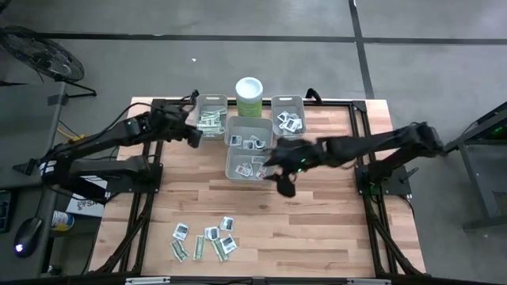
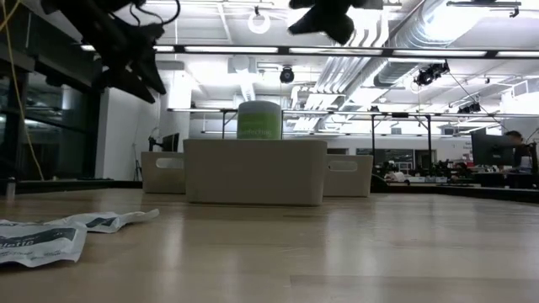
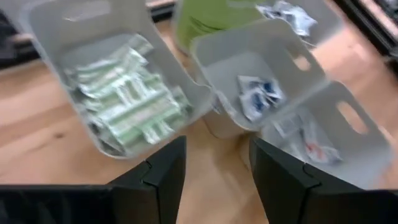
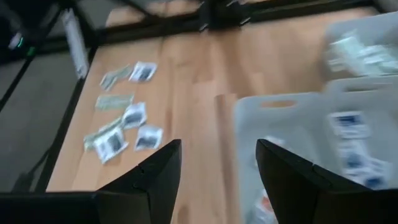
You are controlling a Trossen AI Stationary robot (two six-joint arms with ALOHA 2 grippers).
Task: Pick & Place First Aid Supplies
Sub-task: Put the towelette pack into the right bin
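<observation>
Wooden table (image 1: pixel 317 206): four grey bins (image 1: pixel 247 165) clustered at 12 o'clock beside a green canister (image 1: pixel 249 96), most packets (image 3: pixel 127 99) sorted inside them, a loose scatter of packets (image 1: pixel 204 239) at 7 o'clock. Left gripper (image 1: pixel 192 136), fingers spread and empty, hangs beside the 11 o'clock bin. Right gripper (image 1: pixel 283 182), spread and empty, hovers at the nearest bin's 3 o'clock edge.

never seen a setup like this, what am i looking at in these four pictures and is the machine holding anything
It is a robot with two dark arms at a wooden table. One picture looks straight down, one looks level across the tabletop, and two come from cameras on the wrists. Four grey bins and a green canister stand at the far side. Loose first aid packets lie near the front edge; more are already sorted in the bins. The left gripper hangs beside the bin of green strips, the right gripper by the nearest bin. Both are open and hold nothing.
</observation>
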